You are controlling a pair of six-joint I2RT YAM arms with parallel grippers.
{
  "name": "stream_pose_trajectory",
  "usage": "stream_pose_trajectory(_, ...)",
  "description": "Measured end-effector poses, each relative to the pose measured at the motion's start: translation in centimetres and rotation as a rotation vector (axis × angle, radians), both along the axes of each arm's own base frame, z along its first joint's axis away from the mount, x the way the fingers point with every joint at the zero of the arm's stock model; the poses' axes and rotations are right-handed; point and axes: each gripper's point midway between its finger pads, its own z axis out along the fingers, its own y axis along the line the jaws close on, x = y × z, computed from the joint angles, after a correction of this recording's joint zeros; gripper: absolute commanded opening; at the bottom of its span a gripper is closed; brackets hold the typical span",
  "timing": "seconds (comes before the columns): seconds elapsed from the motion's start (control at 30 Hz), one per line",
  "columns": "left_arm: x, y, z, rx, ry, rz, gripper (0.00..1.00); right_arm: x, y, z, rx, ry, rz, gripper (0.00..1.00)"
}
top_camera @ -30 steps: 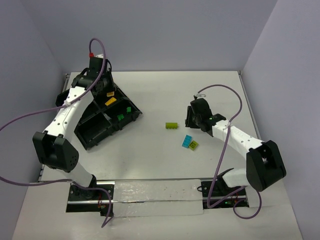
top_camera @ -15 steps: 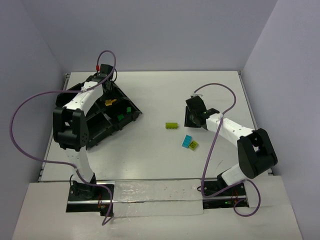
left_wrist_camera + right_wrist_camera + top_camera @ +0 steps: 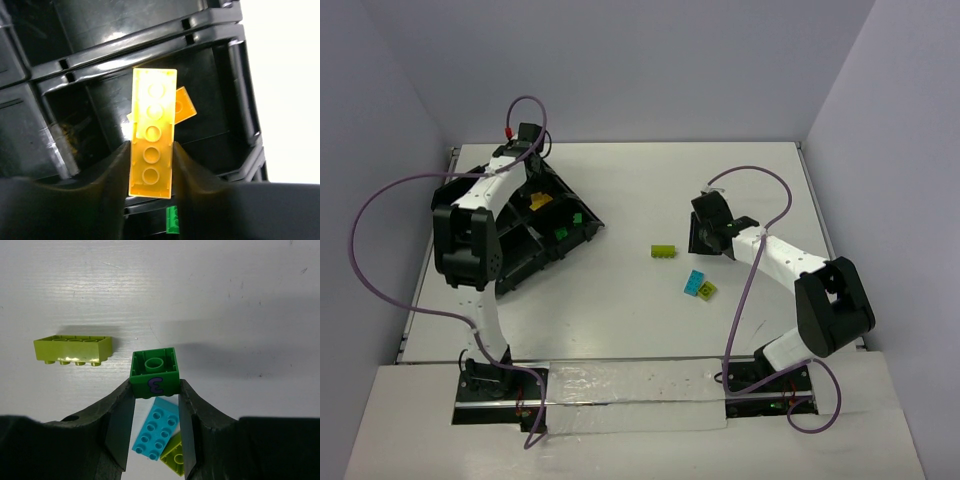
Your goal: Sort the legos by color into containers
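Observation:
My left gripper [image 3: 152, 150] is shut on a long yellow lego [image 3: 152, 135] and holds it over a compartment of the black containers tray [image 3: 150, 40]. A smaller yellow lego [image 3: 184, 105] lies in that compartment. In the top view, the left gripper [image 3: 523, 160] hangs over the tray's far end [image 3: 582, 205]. My right gripper [image 3: 155, 390] is shut on a dark green lego [image 3: 154, 369] marked with a purple 3, held above the table. Below it lie a lime lego [image 3: 72, 347], a cyan lego [image 3: 156, 435] and a small lime lego [image 3: 176, 457].
A green lego [image 3: 172, 220] [image 3: 561, 234] sits in a neighbouring tray compartment. The loose legos lie mid-table: lime [image 3: 664, 251], cyan [image 3: 696, 283] and small lime [image 3: 708, 290]. The right gripper [image 3: 705, 232] hovers just beyond them. Walls close off the back and sides.
The left arm has folded back, its elbow swinging up beside the tray and its wrist sinking lower over the tray. The right gripper barely moved, still holding the green lego.

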Motion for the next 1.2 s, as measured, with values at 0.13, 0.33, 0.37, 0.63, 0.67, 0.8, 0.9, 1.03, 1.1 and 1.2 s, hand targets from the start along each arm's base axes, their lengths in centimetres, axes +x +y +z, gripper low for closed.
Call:
stream_pose_trajectory(0.13, 0.9, -0.3, -0.1, -0.015, -0.005, 0.016, 0.99, 0.0, 0.2, 0.1, 0.005, 0.001, 0.008, 0.13)
stream_pose_trajectory(0.33, 0.2, -0.6, 0.5, -0.038, 0.004, 0.004, 0.99, -0.1, 0.3, 0.1, 0.01, 0.003, 0.016, 0.14)
stream_pose_trajectory(0.37, -0.1, -0.5, 0.9, -0.038, 0.002, 0.005, 0.99, -0.1, 0.3, 0.1, 0.011, 0.003, 0.017, 0.14)
stream_pose_trajectory(0.63, -6.3, 1.4, 3.2, -0.003, 0.016, 0.027, 0.99, -0.1, 0.4, 0.1, 0.012, 0.004, 0.024, 0.15)
stream_pose_trajectory(0.67, -7.0, 1.6, 3.1, -0.001, 0.024, 0.031, 0.99, -0.1, 0.4, 0.1, 0.011, 0.004, 0.025, 0.15)
stream_pose_trajectory(0.8, -9.3, 2.5, 1.0, -0.031, 0.076, 0.043, 0.99, -0.1, 0.4, 0.1, 0.011, 0.004, 0.027, 0.15)
stream_pose_trajectory(0.9, -9.8, 3.5, -0.3, -0.062, 0.086, 0.06, 0.99, -0.1, 0.4, 0.1, 0.01, 0.003, 0.029, 0.15)
stream_pose_trajectory(1.03, -8.7, 2.9, 0.1, -0.171, 0.031, 0.037, 0.99, -0.1, 0.5, 0.4, 0.017, -0.004, 0.031, 0.16)
stream_pose_trajectory(1.1, -7.7, 1.6, 0.5, -0.239, -0.006, -0.005, 0.99, -0.1, 0.5, 0.6, 0.02, -0.011, 0.031, 0.16)
stream_pose_trajectory(1.2, -6.4, -0.8, 1.2, -0.348, -0.062, -0.08, 0.98, -0.1, 0.5, 1.0, 0.024, -0.02, 0.031, 0.16)
